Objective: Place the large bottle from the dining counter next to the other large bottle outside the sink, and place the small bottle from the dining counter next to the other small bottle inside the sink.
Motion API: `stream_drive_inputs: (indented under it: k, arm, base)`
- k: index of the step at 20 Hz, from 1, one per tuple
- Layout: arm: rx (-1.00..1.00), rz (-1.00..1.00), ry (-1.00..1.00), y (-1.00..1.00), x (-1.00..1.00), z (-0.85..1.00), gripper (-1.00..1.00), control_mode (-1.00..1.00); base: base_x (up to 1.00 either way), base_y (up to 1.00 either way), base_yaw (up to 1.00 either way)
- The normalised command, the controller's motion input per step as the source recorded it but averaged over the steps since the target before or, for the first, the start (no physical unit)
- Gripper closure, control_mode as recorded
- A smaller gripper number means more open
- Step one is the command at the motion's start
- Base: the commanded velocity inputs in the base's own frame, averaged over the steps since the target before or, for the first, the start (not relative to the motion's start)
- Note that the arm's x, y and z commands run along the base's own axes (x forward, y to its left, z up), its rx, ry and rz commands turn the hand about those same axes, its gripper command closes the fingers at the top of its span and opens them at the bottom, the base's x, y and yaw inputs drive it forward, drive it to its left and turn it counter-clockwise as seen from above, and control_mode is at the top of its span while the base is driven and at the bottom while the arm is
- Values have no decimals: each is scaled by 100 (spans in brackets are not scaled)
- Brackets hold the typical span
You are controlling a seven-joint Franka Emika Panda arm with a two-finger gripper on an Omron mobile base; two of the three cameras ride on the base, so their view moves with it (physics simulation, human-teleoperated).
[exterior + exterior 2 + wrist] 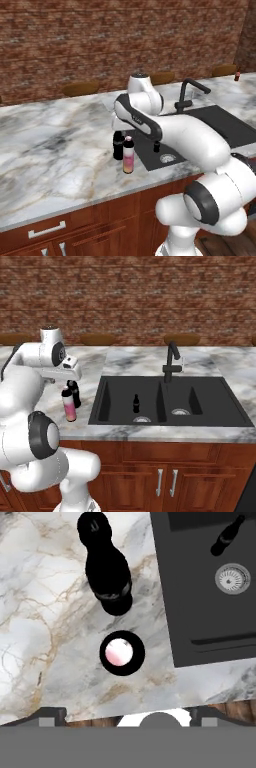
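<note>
The large bottle, pink with a small cap, stands upright on the marbled counter just left of the sink. It stands close beside the other large bottle, which is all black. My gripper hovers open above them, fingers wide apart and holding nothing. Looking straight down in the hand view, the large bottle's top lies below the other large bottle. The other small bottle stands in the basin. The small bottle stands far right on the dining counter.
A black arched faucet rises behind the sink, and a round drain sits near the tiny black bottle. Brown stool seats line the counter's far side before a brick wall. Wooden cabinets run below.
</note>
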Motion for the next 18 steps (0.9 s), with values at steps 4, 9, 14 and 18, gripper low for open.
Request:
stream_drive_inputs:
  k: [4,9,14,18]
  arm:
    - [0,8,-14,-7,-100,36,-100,-100]
    - [2,7,-9,-14,-91,29,-100,-100]
    - [11,1,-3,-34,-63,3,-100,-100]
    - [4,0,0,-22,-42,13,-100,-100]
  base:
    - [0,0,0]
    - [0,0,0]
    - [0,0,0]
    - [0,0,0]
